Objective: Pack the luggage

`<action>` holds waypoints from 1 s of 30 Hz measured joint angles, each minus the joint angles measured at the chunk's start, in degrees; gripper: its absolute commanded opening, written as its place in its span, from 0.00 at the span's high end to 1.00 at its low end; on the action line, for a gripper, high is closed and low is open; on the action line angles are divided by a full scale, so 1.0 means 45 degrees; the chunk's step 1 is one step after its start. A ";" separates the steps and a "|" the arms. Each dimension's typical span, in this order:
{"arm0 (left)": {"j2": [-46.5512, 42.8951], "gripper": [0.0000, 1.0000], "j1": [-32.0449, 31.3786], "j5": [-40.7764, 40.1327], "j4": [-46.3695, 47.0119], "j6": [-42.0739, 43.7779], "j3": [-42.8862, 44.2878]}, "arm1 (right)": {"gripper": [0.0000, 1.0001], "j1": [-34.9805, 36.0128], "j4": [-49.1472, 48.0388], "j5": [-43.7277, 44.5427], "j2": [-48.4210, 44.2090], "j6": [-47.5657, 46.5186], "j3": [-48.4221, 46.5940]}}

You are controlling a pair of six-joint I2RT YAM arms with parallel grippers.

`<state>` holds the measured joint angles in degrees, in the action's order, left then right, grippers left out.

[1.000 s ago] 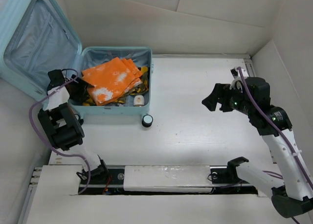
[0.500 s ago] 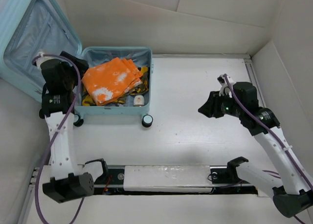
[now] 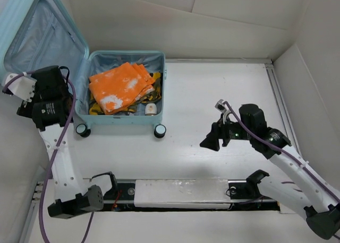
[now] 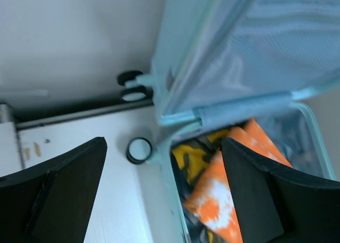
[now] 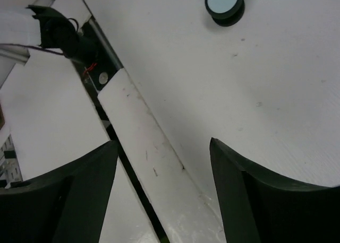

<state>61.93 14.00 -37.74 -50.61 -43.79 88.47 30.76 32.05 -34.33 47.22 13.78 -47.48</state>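
Note:
The luggage [image 3: 125, 118] is a pale aqua suitcase lying open at the table's far left, its lid [image 3: 40, 38] raised against the wall. Folded orange-and-white clothes [image 3: 121, 86] lie in its base on yellow patterned fabric. In the left wrist view the luggage rim [image 4: 175, 200], orange clothes [image 4: 223, 190] and a caster wheel [image 4: 139, 150] show. My left gripper [image 3: 56, 102] [image 4: 161, 142] is open and empty, held above the luggage's near left corner. My right gripper [image 3: 212, 139] [image 5: 163, 142] is open and empty above the table, right of the luggage.
A small white object [image 3: 151, 109] lies in the luggage's near right corner. Caster wheels [image 3: 159, 130] stick out at its near side; one shows in the right wrist view [image 5: 224, 1]. A white rail [image 3: 180, 192] [image 5: 138, 137] runs along the near edge. Walls enclose the table.
My left gripper has lifted out of the luggage's left corner and swung left beside it. My right gripper has moved left and nearer, tipping down toward the table.

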 measured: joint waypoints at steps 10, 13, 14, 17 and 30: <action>0.4673 0.22 0.0175 -0.2827 -0.2487 0.0257 0.4745 | 0.21 0.0996 -0.0267 -0.0908 0.0170 -0.0831 0.0087; 0.5722 0.24 0.1375 -0.2147 -0.2438 0.0393 0.5756 | 0.21 0.1239 -0.0262 -0.0952 0.0257 -0.0962 0.0087; 0.5838 0.24 0.1894 -0.1982 -0.2443 0.0442 0.5814 | 0.21 0.1287 -0.0262 -0.0952 0.0277 -0.1010 0.0087; 0.5984 0.34 0.2943 -0.1345 -0.2550 0.0680 0.6071 | 0.21 0.1438 -0.0253 -0.0947 0.0408 -0.1112 0.0083; 0.4682 1.00 -0.0641 -0.2210 -0.0908 0.0957 0.4231 | 0.21 0.1603 -0.0204 -0.0801 0.1205 -0.1200 -0.0131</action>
<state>83.00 11.11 -47.68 -54.70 -39.48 107.50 37.98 31.14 -37.93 52.64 8.38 -48.07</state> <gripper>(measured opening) 0.022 0.787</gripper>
